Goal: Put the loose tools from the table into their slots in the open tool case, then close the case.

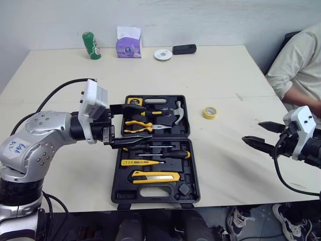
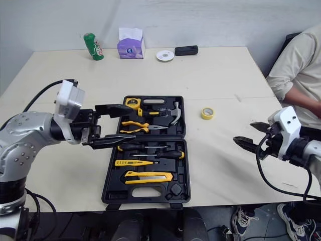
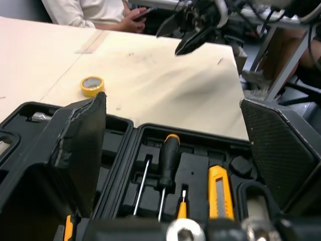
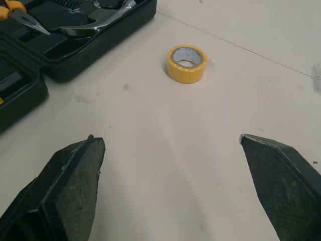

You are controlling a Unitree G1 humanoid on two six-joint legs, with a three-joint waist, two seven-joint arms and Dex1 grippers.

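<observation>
tape roll [image 1: 210, 112] lies loose on table [image 1: 225, 70] beside open tool case [image 1: 188, 165]. left gripper [image 2: 133, 122] hangs spread wide over tool case; right gripper [image 2: 243, 132] spread, empty, near tape roll. can [image 1: 91, 45] and tissue box [image 1: 129, 42] print unreadable.

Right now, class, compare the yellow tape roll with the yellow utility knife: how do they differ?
The tape roll is a round ring; the utility knife is long and narrow. The tape roll lies loose on the table, right of the tool case; the utility knife sits in a slot inside it. Both are mainly yellow.
</observation>
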